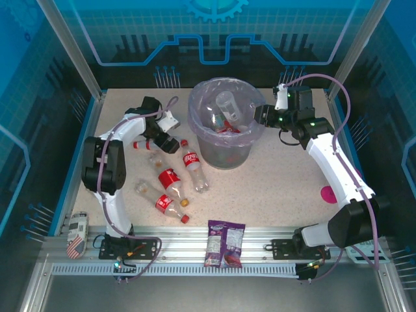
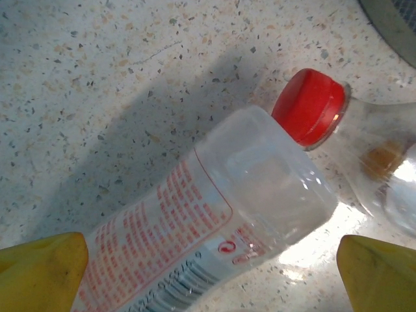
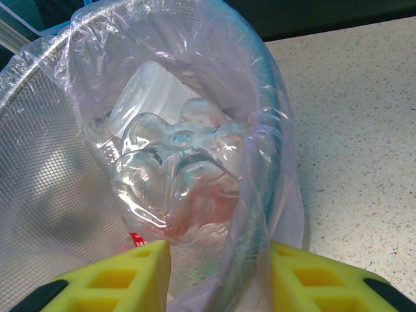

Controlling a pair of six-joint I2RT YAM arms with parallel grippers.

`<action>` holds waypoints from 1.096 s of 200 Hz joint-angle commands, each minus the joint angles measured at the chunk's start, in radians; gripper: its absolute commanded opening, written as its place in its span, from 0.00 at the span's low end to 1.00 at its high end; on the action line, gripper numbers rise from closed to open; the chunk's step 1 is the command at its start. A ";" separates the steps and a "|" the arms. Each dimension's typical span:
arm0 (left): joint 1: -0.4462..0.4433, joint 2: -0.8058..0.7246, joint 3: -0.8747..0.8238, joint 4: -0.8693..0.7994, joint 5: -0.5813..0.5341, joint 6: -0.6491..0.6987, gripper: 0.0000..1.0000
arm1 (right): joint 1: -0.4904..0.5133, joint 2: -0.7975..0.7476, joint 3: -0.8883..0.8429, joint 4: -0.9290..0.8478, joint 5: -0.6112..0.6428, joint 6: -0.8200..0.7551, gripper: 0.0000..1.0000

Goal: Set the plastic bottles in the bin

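Note:
My left gripper (image 1: 166,140) (image 2: 211,286) hangs open low over a clear bottle (image 2: 214,214) with red print that lies on the table, one yellow fingertip (image 2: 42,270) on each side of it. A second bottle's red cap (image 2: 309,105) touches its end. Several more plastic bottles (image 1: 170,181) lie between the left arm and the bin (image 1: 224,153). My right gripper (image 1: 260,116) (image 3: 218,273) is at the bin's right rim, shut on the rim and its lilac liner. Other bottles lie inside.
A purple snack packet (image 1: 224,244) lies on the front rail. A pink disc (image 1: 327,194) sits by the right arm. Clear bottles lie mid-table, left of the bin. A small can-like object (image 1: 77,229) rests at the front left corner.

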 commanded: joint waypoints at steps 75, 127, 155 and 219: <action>0.039 0.140 0.088 0.056 -0.096 -0.070 0.92 | 0.012 -0.023 0.011 -0.003 -0.005 -0.001 0.40; 0.060 0.139 0.092 0.106 -0.155 -0.128 0.79 | 0.011 -0.025 0.009 -0.003 -0.006 -0.002 0.40; 0.063 0.139 0.104 0.109 -0.169 -0.145 0.67 | 0.010 -0.027 0.011 -0.003 -0.005 -0.003 0.40; 0.065 0.124 0.121 0.095 -0.202 -0.171 0.52 | 0.009 -0.031 0.004 0.003 -0.010 -0.001 0.40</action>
